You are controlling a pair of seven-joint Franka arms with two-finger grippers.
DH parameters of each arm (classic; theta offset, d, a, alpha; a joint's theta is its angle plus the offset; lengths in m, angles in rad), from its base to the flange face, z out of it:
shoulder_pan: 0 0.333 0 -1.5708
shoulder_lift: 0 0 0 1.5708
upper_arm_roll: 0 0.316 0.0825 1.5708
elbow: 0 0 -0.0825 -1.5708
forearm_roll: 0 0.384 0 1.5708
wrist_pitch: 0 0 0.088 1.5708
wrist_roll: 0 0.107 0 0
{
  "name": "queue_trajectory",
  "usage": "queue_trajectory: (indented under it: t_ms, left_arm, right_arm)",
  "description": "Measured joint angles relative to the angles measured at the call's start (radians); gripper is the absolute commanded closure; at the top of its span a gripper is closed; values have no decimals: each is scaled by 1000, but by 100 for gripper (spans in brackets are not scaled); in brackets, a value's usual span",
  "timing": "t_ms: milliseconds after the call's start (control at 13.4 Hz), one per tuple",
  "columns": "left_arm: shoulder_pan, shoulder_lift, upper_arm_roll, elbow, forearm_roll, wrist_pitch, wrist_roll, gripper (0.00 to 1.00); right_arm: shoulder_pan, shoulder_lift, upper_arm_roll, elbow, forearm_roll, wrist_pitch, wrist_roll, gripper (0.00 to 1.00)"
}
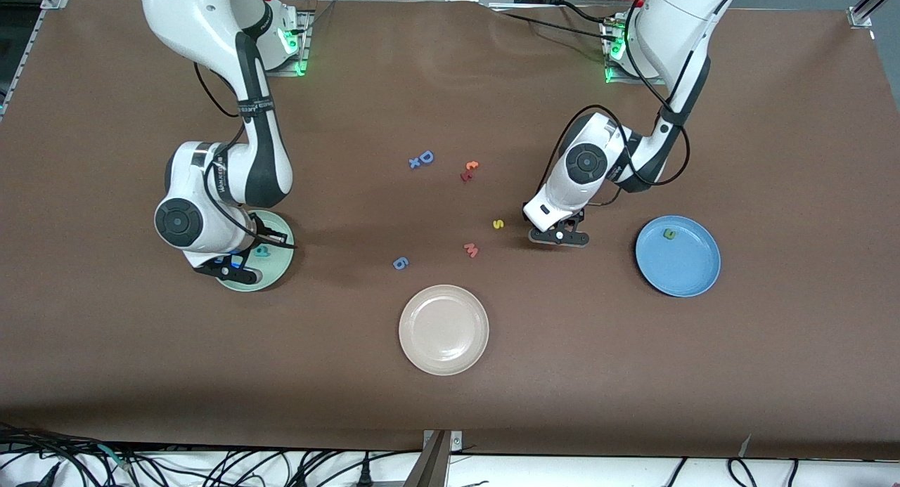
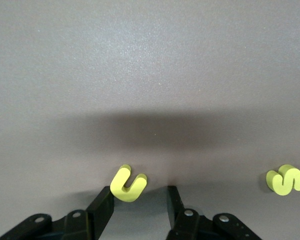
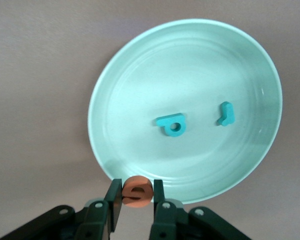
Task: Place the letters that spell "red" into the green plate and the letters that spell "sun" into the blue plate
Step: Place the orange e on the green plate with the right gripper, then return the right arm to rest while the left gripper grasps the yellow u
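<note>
My right gripper (image 1: 228,265) (image 3: 136,188) is shut on the orange "e" (image 3: 137,192), which hangs over the rim of the green plate (image 1: 275,268) (image 3: 190,65). In that plate lie the teal "d" (image 3: 171,125) and the teal "r" (image 3: 225,113). My left gripper (image 1: 559,237) (image 2: 139,192) is down at the table, open, with the yellow "u" (image 2: 128,183) lying at its tips against one finger and apart from the other. Beside it lies the yellow "s" (image 1: 498,224) (image 2: 285,180). The green "u" (image 1: 670,233) sits in the blue plate (image 1: 685,269).
A cream-white plate (image 1: 444,329) stands nearest the front camera. A pink "m" (image 1: 471,249) and a blue 6-shaped piece (image 1: 400,263) lie mid-table. Farther off are a periwinkle D (image 1: 425,157) and an orange and dark-red letter pair (image 1: 469,171).
</note>
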Motion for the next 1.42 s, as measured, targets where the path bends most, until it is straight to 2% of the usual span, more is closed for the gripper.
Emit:
queue_trajectory:
  t_ms: [75, 150, 299, 374, 449, 748, 1122, 1422]
  left_arm:
    - [0, 0, 0, 0, 0, 1, 0, 49]
    - [0, 0, 0, 0, 0, 1, -1, 49]
    - [0, 0, 0, 0, 0, 1, -1, 49]
    - [0, 0, 0, 0, 0, 1, -1, 51]
    - [0, 0, 0, -1, 0, 4, -1, 54]
    - [0, 15, 3, -1, 0, 42, -1, 54]
    - [0, 32, 6, 3, 0, 57, -1, 53]
    - [0, 39, 17, 16, 0, 65, -1, 53]
  right_arm:
    - [1, 10, 2, -1, 1, 1, -1, 64]
    - [1, 20, 4, -1, 2, 4, -3, 45]
    - [1, 32, 4, -1, 2, 6, -4, 16]
    - [0, 33, 4, -1, 2, 7, -4, 6]
    - [-1, 32, 3, 0, 3, 7, -4, 1]
    - [2, 9, -22, 54, 3, -44, -4, 1]
    - [0, -46, -167, 276, 3, -350, -9, 1]
    - [1, -49, -241, 384, 3, -451, -11, 1]
